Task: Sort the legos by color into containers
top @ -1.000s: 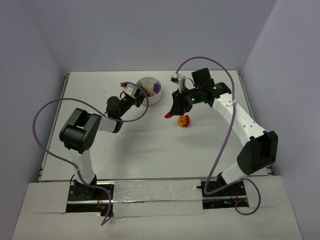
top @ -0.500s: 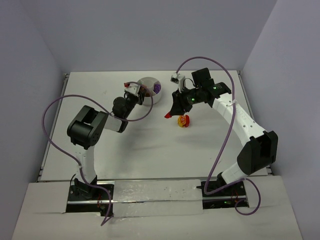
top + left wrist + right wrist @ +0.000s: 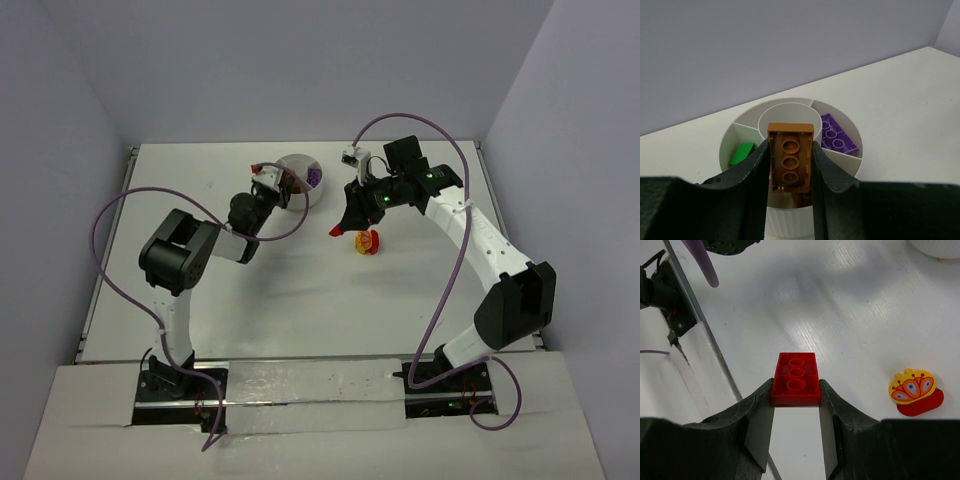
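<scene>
My left gripper (image 3: 281, 184) (image 3: 790, 146) is shut on an orange-brown brick (image 3: 790, 157), held underside up over the near part of the white bowl (image 3: 304, 196) (image 3: 790, 222). The brick's far end reaches the rim of the centre well. A purple brick (image 3: 837, 135) (image 3: 315, 178) lies in a right section and a green brick (image 3: 742, 152) in a left one. My right gripper (image 3: 337, 230) (image 3: 796, 390) is shut on a red brick (image 3: 796, 380), held above the table. A yellow-and-red piece (image 3: 369, 241) (image 3: 915, 392) lies on the table just to its right.
White table with walls at the back and both sides. A brownish shape (image 3: 802, 200) shows in the bowl's near section under the held brick. A purple cable (image 3: 275, 232) loops beside the left arm. The arm bases stand along the near edge.
My left gripper has moved slightly right at the bowl with the orange-brown brick. The right arm and its red brick have not moved.
</scene>
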Controlling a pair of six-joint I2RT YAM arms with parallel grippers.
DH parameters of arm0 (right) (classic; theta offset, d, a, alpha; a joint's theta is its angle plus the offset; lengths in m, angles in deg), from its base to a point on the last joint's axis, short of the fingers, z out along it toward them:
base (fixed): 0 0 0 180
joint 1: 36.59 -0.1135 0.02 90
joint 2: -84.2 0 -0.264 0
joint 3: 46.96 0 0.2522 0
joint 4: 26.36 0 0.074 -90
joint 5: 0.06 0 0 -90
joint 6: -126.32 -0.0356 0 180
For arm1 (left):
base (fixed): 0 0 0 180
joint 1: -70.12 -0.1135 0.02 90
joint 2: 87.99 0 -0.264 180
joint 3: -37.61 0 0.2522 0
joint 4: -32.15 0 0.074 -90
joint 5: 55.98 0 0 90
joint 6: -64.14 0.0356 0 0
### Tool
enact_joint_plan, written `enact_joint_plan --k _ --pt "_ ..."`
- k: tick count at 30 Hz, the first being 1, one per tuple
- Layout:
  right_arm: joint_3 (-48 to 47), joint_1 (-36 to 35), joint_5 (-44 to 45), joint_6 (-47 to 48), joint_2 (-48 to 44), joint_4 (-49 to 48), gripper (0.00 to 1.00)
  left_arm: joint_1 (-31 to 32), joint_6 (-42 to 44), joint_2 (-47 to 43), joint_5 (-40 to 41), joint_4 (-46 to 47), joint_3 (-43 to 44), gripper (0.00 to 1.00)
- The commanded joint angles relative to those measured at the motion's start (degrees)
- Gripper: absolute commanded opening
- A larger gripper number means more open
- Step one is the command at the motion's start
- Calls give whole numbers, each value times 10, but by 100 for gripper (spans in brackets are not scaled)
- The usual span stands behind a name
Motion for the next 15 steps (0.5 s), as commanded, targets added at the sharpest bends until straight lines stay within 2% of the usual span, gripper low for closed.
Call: enact_joint_plan --k 1,2,7,15 --pt "-5 4 -11 4 -4 -7 0 7 -1 10 7 237 26 8" --pt "-5 4 -12 4 -4 -7 0 9 -1 11 6 237 28 10" --pt "-4 4 -13 5 -6 -7 0 12 1 12 9 239 28 31" --pt "-5 4 -16 7 -5 -7 0 15 2 -1 8 243 14 42"
